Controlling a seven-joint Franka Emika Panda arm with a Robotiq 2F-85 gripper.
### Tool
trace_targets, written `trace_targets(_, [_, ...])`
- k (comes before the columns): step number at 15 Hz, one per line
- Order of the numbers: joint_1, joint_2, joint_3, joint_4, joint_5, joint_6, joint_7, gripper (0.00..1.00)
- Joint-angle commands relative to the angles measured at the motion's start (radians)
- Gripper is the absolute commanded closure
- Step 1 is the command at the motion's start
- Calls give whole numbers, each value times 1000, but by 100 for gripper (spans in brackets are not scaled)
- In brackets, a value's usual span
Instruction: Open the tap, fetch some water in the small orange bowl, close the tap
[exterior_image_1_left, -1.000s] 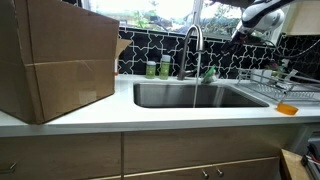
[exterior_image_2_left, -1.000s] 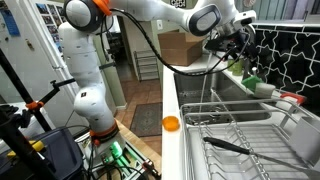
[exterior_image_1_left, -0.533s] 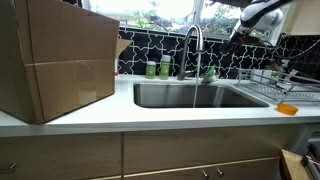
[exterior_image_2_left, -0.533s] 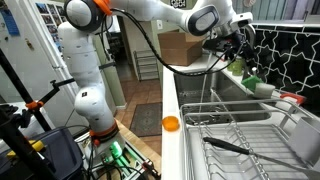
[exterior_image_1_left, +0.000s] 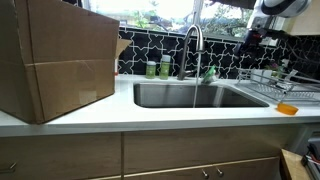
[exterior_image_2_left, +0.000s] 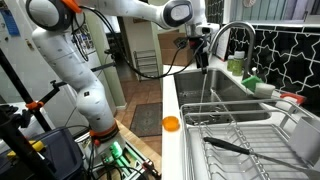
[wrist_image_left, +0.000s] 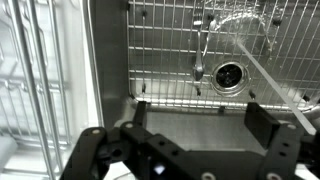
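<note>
The tap (exterior_image_1_left: 193, 48) is a tall steel gooseneck behind the steel sink (exterior_image_1_left: 150, 96); it also shows in the other exterior view (exterior_image_2_left: 231, 34). A thin stream seems to fall from its spout into the basin. The small orange bowl (exterior_image_1_left: 287, 109) sits on the counter's front edge beside the dish rack, and shows as well at the counter corner (exterior_image_2_left: 171, 124). My gripper (wrist_image_left: 200, 120) is open and empty, high over the sink, near the tap (exterior_image_2_left: 200, 52). In the wrist view it looks down on the sink grid and drain (wrist_image_left: 229, 75).
A large cardboard box (exterior_image_1_left: 58, 60) fills one end of the counter. Green bottles (exterior_image_1_left: 158, 69) stand behind the sink by the tap. A wire dish rack (exterior_image_1_left: 280, 86) holding a dark utensil (exterior_image_2_left: 228, 146) lies beside the sink.
My arm has moved sideways, but the gripper is still near the tap's spout. Bowl and tap have not moved.
</note>
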Motion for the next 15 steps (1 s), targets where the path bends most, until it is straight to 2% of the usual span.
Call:
trace_targets(1, [-29,-176,11,-180,-48,-50,145,0])
trace_targets(4, [-58,-273,15,-292,-50,-40,196,0])
trace_targets(6, [-72,-319,12,-355,-54,-21,171,0])
trace_targets(7, [-80,-326,0,-382,-66,30,134,0])
trace_targets(8, [-67,-263,11,-296,-33,-32,150,0])
trace_targets(12, [-83,-303,11,-352,-41,3,139,0])
trace_targets(13, [-65,-308,12,-350,-24,3,119,0])
trace_targets(15, [-70,-328,42,-372,-56,-7,129,0])
